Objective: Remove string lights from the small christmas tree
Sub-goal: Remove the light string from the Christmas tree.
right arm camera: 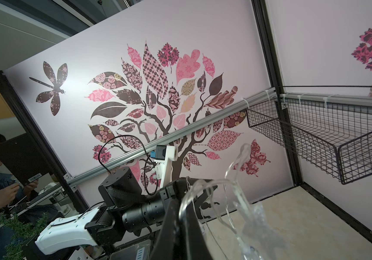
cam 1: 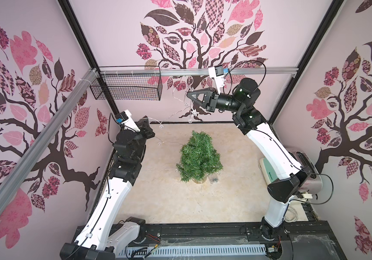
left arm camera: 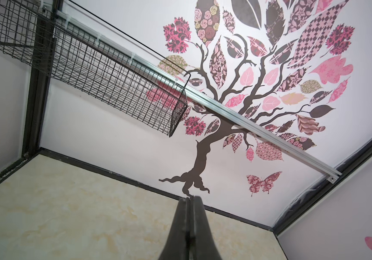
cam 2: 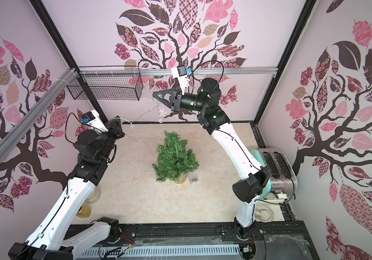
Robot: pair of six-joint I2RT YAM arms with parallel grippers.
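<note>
The string lights (right arm camera: pixel 236 202) are smeared to a blur up close in the right wrist view. The log base (cam 1: pixel 197 180) of the small christmas tree (cam 1: pixel 199 155) is mostly buried under branches, and the toaster (cam 2: pixel 279 166) is half covered by the right arm (cam 2: pixel 236 153).

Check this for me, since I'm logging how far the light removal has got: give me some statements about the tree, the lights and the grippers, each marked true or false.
1. The small christmas tree stands upright on the table. True.
2. The right gripper rests on the table. False: it is raised well above it, shut on the string lights.
3. The battery box lies on the table beside the tree's base. True.
4. The string lights lie in the wire basket. False: they hang in the air from the right gripper.
5. The left gripper is wide open. False: it is shut.
</note>
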